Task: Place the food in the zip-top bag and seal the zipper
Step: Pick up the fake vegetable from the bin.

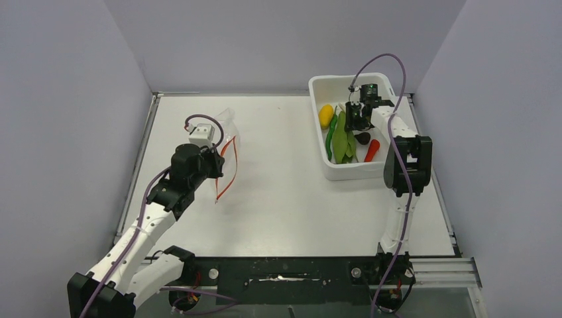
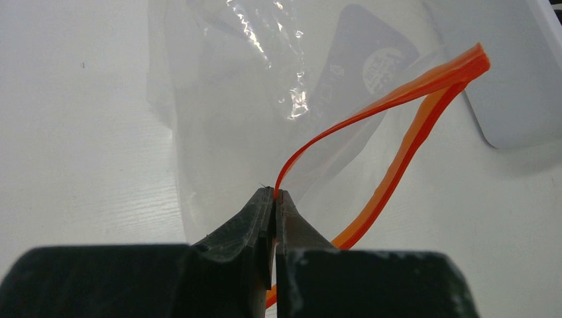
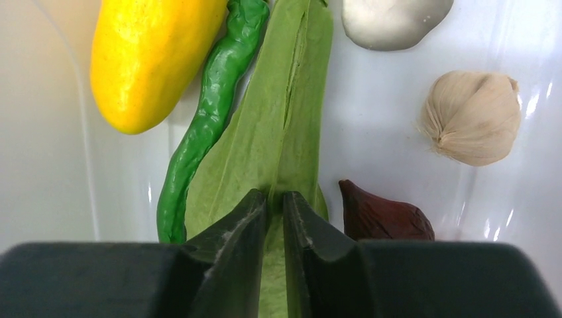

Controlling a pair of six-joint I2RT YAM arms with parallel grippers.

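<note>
The zip-top bag (image 1: 227, 124) is held up over the left half of the white table (image 1: 285, 199), well apart from the white tub (image 1: 344, 173) at the far right. Its mouth gapes, and the two halves of the red-orange zipper (image 2: 397, 86) bow apart, meeting again at the far end. The left gripper (image 2: 275, 195) has its jaws pressed together on one half of that strip (the other half runs free beside it).

The food is all in the tub. The right gripper (image 3: 275, 199) reaches down into it, jaws nearly together and pinching the flat green leaf (image 3: 285, 112) along its middle rib. The thin green pepper (image 3: 212, 99) touches the leaf's left edge, with the yellow lump (image 3: 152, 53) just beyond. A dark maroon piece (image 3: 384, 215), a beige garlic bulb (image 3: 472, 116) and a pale grey piece (image 3: 394, 20) sit to the right. The orange-red cone (image 1: 372, 150) lies near the tub's front wall.
</note>
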